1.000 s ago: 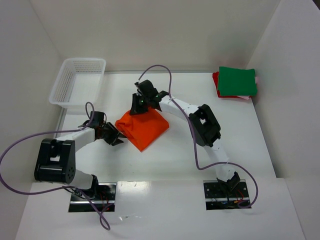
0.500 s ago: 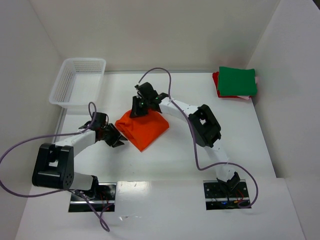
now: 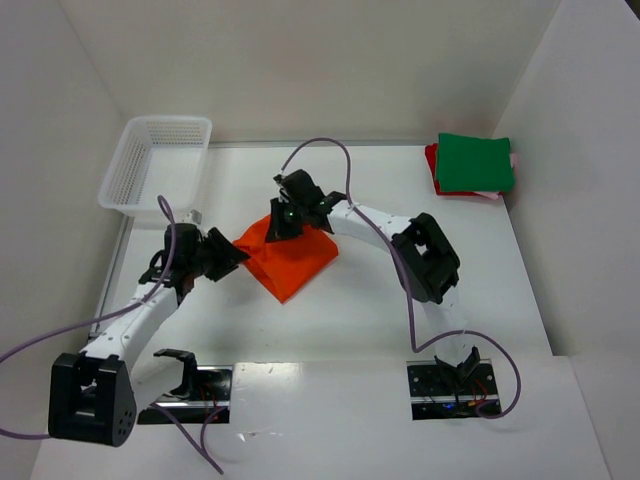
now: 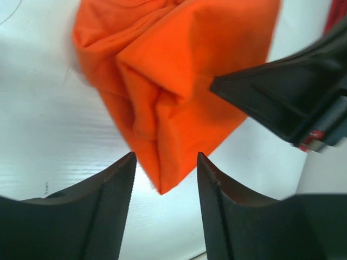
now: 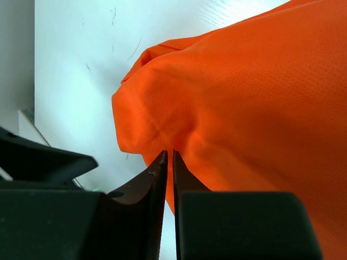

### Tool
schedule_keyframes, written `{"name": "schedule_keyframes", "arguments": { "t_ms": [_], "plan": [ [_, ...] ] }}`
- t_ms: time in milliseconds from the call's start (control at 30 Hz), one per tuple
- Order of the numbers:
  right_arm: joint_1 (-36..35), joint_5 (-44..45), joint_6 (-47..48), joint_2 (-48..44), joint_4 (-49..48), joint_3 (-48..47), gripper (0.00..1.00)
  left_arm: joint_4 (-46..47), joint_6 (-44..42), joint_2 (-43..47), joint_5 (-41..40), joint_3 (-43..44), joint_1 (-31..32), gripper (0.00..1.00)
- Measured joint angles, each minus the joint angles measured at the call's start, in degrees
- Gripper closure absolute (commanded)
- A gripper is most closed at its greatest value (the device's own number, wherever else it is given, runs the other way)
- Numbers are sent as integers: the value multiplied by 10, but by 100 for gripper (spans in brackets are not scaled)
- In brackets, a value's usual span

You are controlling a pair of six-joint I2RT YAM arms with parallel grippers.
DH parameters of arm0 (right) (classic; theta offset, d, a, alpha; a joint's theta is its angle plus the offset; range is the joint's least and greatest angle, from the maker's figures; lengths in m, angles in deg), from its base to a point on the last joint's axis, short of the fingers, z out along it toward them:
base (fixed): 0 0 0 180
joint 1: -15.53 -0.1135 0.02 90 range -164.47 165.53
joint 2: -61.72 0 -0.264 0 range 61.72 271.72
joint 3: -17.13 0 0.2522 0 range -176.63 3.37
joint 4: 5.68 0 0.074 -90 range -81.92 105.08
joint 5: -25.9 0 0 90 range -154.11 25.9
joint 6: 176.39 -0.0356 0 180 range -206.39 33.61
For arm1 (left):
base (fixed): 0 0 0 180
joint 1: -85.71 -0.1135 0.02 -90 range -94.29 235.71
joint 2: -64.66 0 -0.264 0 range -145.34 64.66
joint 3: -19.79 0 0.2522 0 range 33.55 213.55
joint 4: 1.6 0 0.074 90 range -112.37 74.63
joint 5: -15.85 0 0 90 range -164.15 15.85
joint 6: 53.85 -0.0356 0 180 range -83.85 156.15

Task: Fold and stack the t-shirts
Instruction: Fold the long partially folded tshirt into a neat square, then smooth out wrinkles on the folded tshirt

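Observation:
The orange t-shirt (image 3: pixel 292 260) lies partly folded at the middle of the table, filling the left wrist view (image 4: pixel 179 81) and the right wrist view (image 5: pixel 255 97). My left gripper (image 3: pixel 233 254) is at its left corner, open; the cloth's tip hangs between the fingers (image 4: pixel 165 162) without touching them. My right gripper (image 3: pixel 284 220) is at the shirt's far edge, its jaws (image 5: pixel 169 156) nearly shut above the orange cloth, holding nothing. A folded stack with the green t-shirt (image 3: pixel 474 162) on top, a red one (image 3: pixel 432 160) and a pale pink edge below, sits at the far right.
A white mesh basket (image 3: pixel 155 165) stands at the far left by the back wall. White walls close in the table on the left, back and right. The right gripper's black body (image 4: pixel 287 103) shows just beyond the shirt in the left wrist view.
The left gripper is still at the shirt's left corner, and its arm's elbow has shifted toward the near left. The right gripper has shifted slightly.

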Motion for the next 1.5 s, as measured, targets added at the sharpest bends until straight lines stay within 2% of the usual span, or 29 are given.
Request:
{"name": "schedule_keyframes", "arguments": {
  "t_ms": [167,333,500,667,1167,1500],
  "plan": [
    [-4,-1,7,3,0,-1,89,0,4,-28,-15,-32,0,46],
    [-5,-5,15,8,0,-2,89,21,3,-92,-17,-38,3,46],
    [-5,-9,17,12,1,-7,89,42,-2,-167,-17,-29,8,51],
    [-5,-11,19,14,0,-17,89,59,-5,-198,-15,1,12,54],
    [-5,-15,19,24,2,-25,88,66,-21,-207,5,16,19,55],
    [-5,-15,19,25,3,-31,88,33,-29,-113,4,-2,23,54]
  ]
}}
